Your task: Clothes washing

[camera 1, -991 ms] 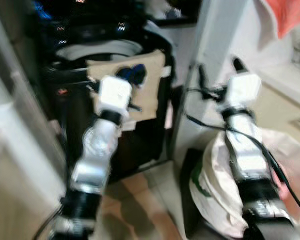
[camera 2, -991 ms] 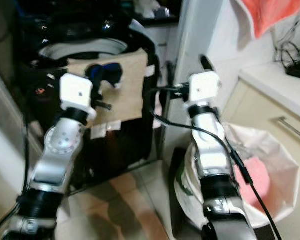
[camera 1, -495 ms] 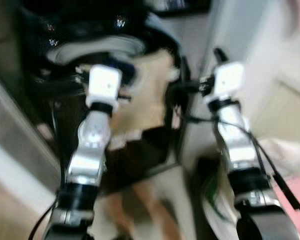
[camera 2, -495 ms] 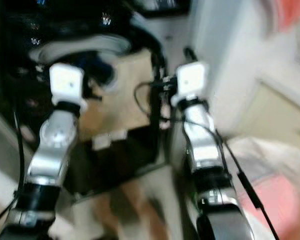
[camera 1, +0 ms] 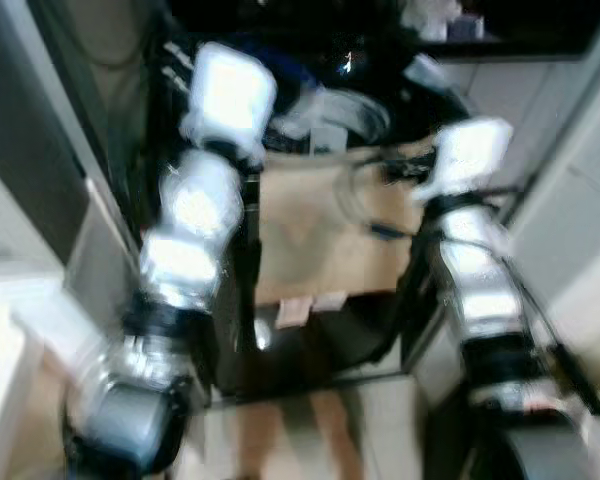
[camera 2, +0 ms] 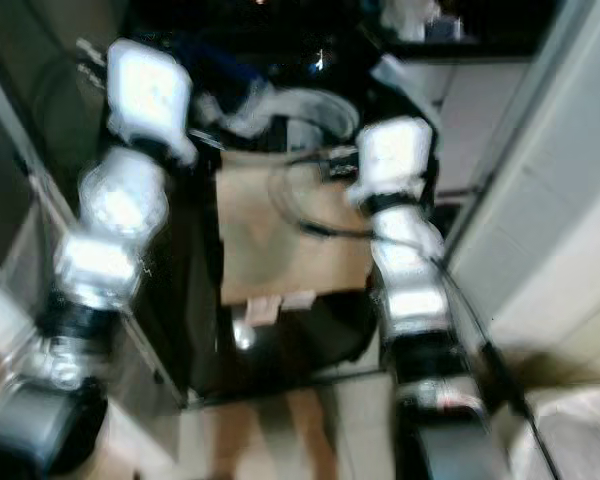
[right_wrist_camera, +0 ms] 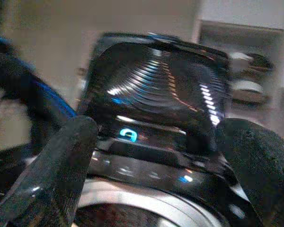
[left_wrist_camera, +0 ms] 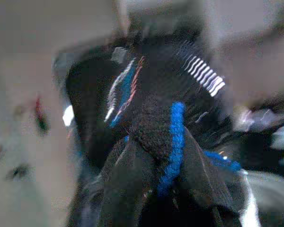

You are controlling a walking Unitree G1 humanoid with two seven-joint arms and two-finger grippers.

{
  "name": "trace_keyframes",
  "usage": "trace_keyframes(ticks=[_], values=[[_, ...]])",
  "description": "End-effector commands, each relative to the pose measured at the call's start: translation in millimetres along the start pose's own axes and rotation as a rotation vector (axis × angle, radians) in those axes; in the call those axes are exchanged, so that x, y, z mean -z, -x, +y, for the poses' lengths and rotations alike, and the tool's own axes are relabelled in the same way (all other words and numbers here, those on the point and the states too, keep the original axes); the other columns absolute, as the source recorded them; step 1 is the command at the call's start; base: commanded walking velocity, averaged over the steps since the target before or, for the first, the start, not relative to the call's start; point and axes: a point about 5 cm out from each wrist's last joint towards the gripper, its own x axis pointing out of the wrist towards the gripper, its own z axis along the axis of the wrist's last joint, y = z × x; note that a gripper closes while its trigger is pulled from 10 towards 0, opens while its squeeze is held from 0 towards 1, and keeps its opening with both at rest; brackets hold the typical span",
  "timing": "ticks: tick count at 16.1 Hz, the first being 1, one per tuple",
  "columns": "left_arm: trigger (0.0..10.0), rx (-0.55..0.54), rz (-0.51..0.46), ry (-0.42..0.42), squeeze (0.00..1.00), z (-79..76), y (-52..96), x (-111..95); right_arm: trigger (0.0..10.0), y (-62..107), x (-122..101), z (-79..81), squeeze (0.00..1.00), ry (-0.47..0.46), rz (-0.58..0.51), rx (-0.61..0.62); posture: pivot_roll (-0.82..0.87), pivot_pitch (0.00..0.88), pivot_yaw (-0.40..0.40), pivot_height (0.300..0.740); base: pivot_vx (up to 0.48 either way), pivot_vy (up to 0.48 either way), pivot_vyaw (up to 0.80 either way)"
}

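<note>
- The task is judged to be in its loading step: a dark garment with blue trim [left_wrist_camera: 173, 137] is carried in the left tool [left_wrist_camera: 161, 189], raised above and just beside the open top of the black washing machine [camera 2: 280, 340].
- A white drum rim [camera 2: 315, 105] is seen at the machine's top, and a brown cardboard sheet [camera 1: 320, 235] is fixed to its front face.
- The garment has not yet been dropped into the drum; release, any further loads, closing and starting are judged to be left. Whether clothes already lie inside cannot be told through the blur.
- The left tool is closed on the garment: in the left wrist view, knit fabric is bunched between its two black fingers [left_wrist_camera: 128, 184] and spills past them.
- The right tool [right_wrist_camera: 156, 156] is spread wide with nothing gripped; in the right wrist view its fingers [right_wrist_camera: 61, 161] frame the glossy control panel [right_wrist_camera: 156, 118], where a blue indicator is lit, and the drum rim below.
- The right arm is held over the machine's right edge.
</note>
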Motion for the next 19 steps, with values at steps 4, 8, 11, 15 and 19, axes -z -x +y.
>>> trace_keyframes(ticks=[4,8,11,15,19], values=[[10.0,0.304,0.169,-0.072,0.00,-32.9,-45.7,-5,10.0,33.4,-8,1.3,0.00,-0.039,0.006,-0.010,-0.12,0.000,0.035,0.740,0.236,0.000,0.00],[10.0,0.447,0.314,-0.210,0.00,-49.7,-51.1,6,10.0,65.6,-19,6.3,0.00,-0.049,0.030,0.062,-0.21,0.000,0.145,0.740,0.000,0.000,0.00],[10.0,0.423,0.389,-0.422,0.00,-39.6,-43.3,29,10.0,94.9,-29,6.7,0.00,-0.024,0.090,0.105,-0.30,0.033,0.206,0.740,0.000,0.000,0.00],[10.0,0.467,0.403,-0.487,0.00,-51.7,-34.2,41,10.0,125.1,-49,11.6,0.00,0.012,0.155,0.146,-0.42,0.107,0.265,0.740,0.000,0.000,0.00],[10.0,0.482,0.397,-0.636,1.00,-47.7,-35.9,40,10.0,146.5,-65,18.9,0.00,0.005,0.209,0.147,-0.49,0.153,0.302,0.740,0.000,0.000,0.00]])
